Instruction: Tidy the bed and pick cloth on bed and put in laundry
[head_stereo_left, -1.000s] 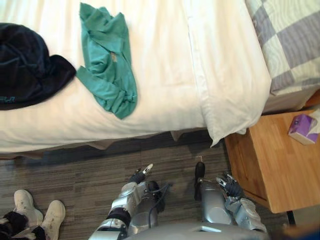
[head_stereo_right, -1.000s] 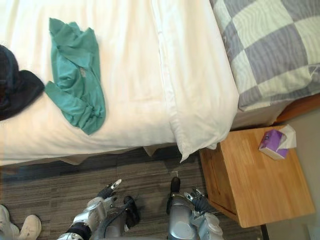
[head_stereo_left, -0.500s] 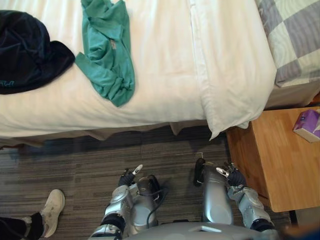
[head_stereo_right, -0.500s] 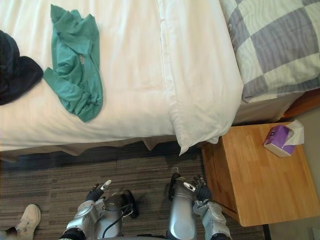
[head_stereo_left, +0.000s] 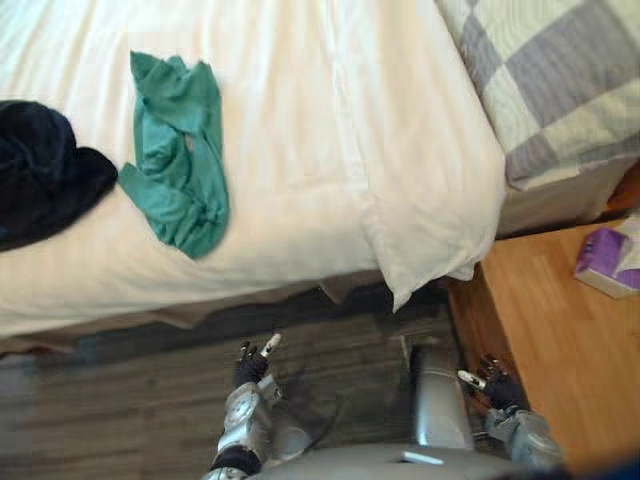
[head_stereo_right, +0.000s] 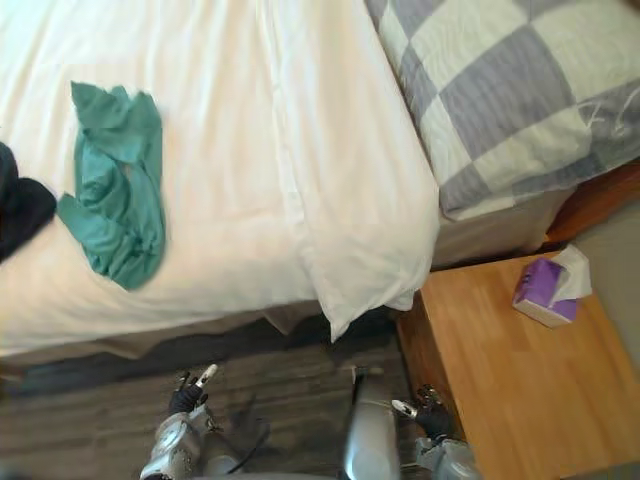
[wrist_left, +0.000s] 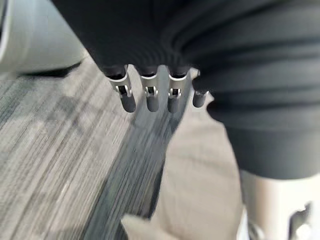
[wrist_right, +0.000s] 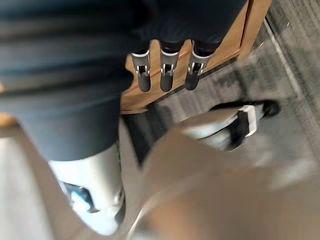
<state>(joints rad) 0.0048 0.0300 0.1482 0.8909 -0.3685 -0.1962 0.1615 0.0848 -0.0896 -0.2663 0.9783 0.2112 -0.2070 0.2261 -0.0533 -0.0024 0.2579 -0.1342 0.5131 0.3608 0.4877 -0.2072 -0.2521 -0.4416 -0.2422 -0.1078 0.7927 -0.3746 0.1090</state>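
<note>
A crumpled green cloth (head_stereo_left: 178, 190) lies on the white bed (head_stereo_left: 300, 130), left of the middle. A dark navy cloth (head_stereo_left: 45, 185) is heaped at the bed's left end. A white sheet (head_stereo_left: 420, 190) overhangs the bed's near edge, with a grey checked pillow (head_stereo_left: 560, 80) at the right. My left hand (head_stereo_left: 250, 362) hangs low over the floor in front of the bed, fingers straight and holding nothing. My right hand (head_stereo_left: 492, 384) hangs by the wooden table, fingers relaxed and empty. In the wrist views the left fingers (wrist_left: 149, 95) and right fingers (wrist_right: 165, 70) point straight out.
A wooden bedside table (head_stereo_left: 560, 350) stands right of the bed with a purple tissue box (head_stereo_left: 608, 262) on it. Grey striped carpet (head_stereo_left: 120, 400) runs between me and the bed.
The camera has swung, shifting the bed and cloths in the picture. The person's white shoes at the lower left are gone from view. Both hands still hang empty at my sides.
</note>
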